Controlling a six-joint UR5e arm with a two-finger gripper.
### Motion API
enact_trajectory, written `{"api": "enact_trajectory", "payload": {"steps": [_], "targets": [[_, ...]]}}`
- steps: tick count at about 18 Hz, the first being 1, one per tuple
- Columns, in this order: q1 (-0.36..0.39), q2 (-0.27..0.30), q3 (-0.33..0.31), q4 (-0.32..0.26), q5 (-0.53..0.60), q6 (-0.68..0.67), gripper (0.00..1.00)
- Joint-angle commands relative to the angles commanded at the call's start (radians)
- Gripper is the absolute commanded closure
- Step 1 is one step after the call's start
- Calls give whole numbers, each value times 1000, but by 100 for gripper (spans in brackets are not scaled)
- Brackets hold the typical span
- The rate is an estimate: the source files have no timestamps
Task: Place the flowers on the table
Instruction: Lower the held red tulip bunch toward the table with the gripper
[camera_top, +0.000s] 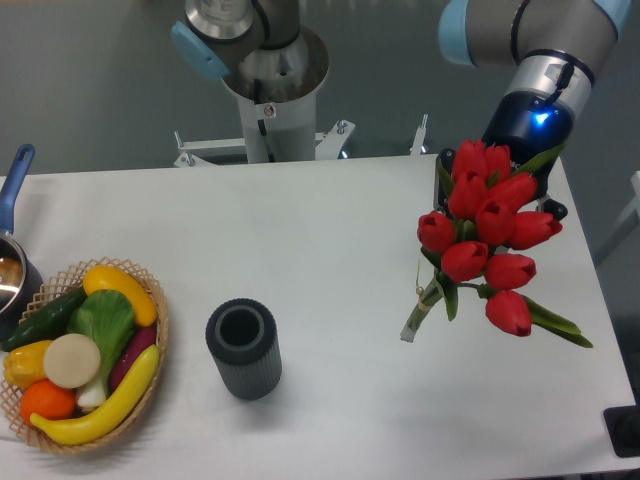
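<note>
One claw (492, 205) seemingly grips flowers (488, 238).

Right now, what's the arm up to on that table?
The UR5e arm is carrying the bunch of red tulips over the right side of the white table. The blooms hide the pincer, so its grip can't be seen, but the bunch hangs tilted, stem ends pointing down toward the tabletop; whether they touch it is unclear. The dark ribbed vase stands empty near the middle front, and a wicker basket of fruit and vegetables sits at the left, beside a pot at the edge.
</note>
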Motion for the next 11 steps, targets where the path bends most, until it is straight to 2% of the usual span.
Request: {"api": "enact_trajectory", "payload": {"steps": [11], "targets": [[-6, 23, -11, 2, 14, 0, 58]]}}
